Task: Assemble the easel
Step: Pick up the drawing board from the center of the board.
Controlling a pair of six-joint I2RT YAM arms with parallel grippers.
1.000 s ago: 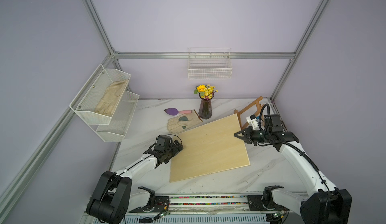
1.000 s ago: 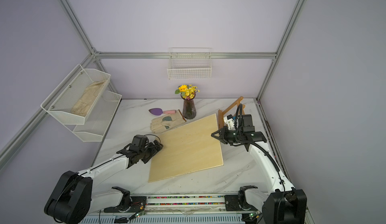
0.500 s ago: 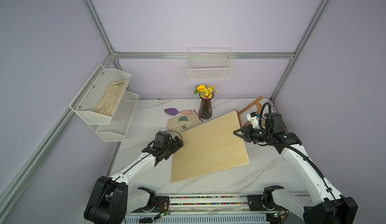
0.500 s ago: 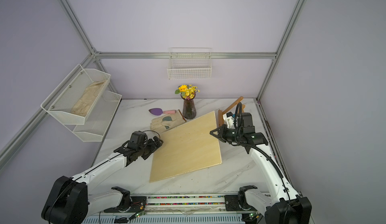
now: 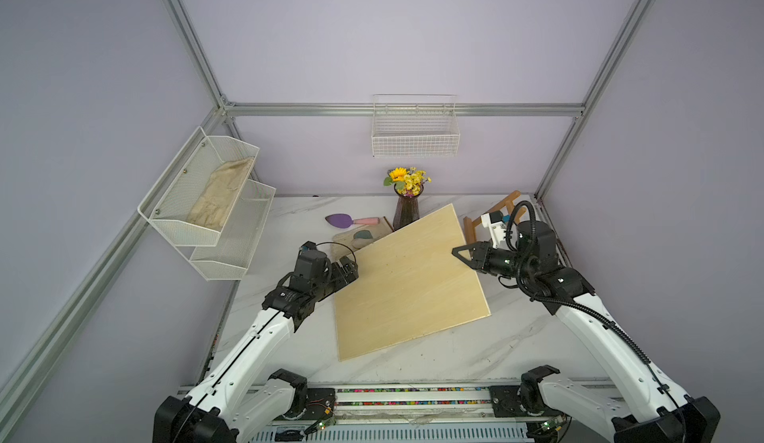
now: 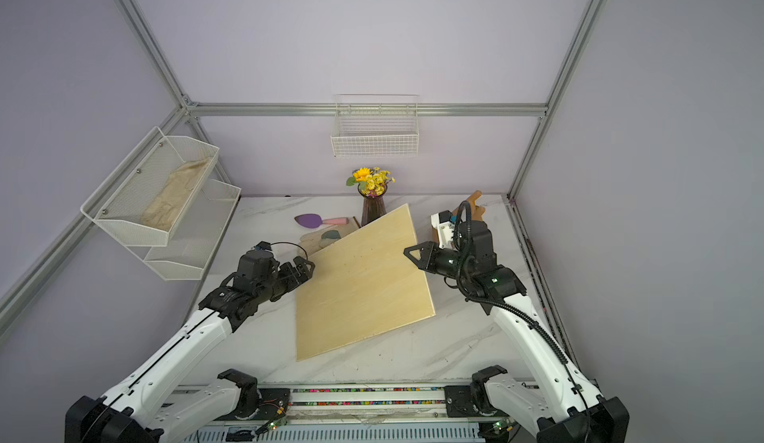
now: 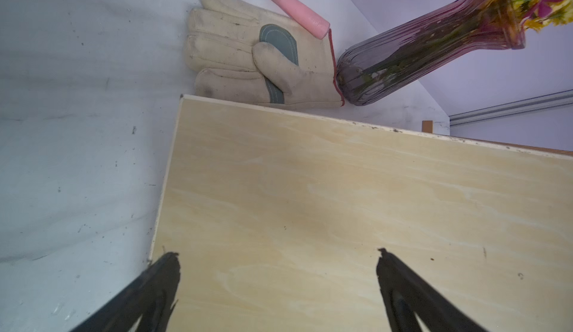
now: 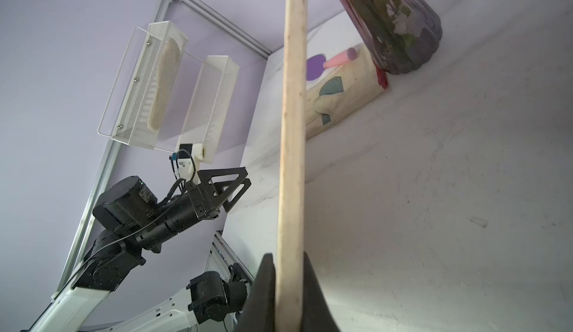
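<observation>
Easel (image 5: 506, 200) sits at the far right corner of the desk (image 5: 413, 362). Its orange slats poke out just behind the right arm, partly hidden by the wrist camera, and neither hand touches it. All the action is on the pale plywood board (image 5: 407, 283) instead.

Right hand (image 5: 455, 250) is clamped on the board's right edge. The right wrist view shows its fingers (image 8: 265, 284) pinching the thin edge with bare desk showing underneath. So that side is raised and the board slopes down toward the left arm.

Left hand (image 7: 279, 256) is spread wide, tips hovering over the board near its opposite edge, gripping nothing. My read: a panel this broad would twist in a one-sided pinch, so the left is lining up to share the load. The tilt looks chosen to lift the board away from the glove (image 5: 360, 236), trowel (image 5: 341, 219) and vase (image 5: 407, 213) crowding its far edge. Setting up the easel itself looks not yet begun.
</observation>
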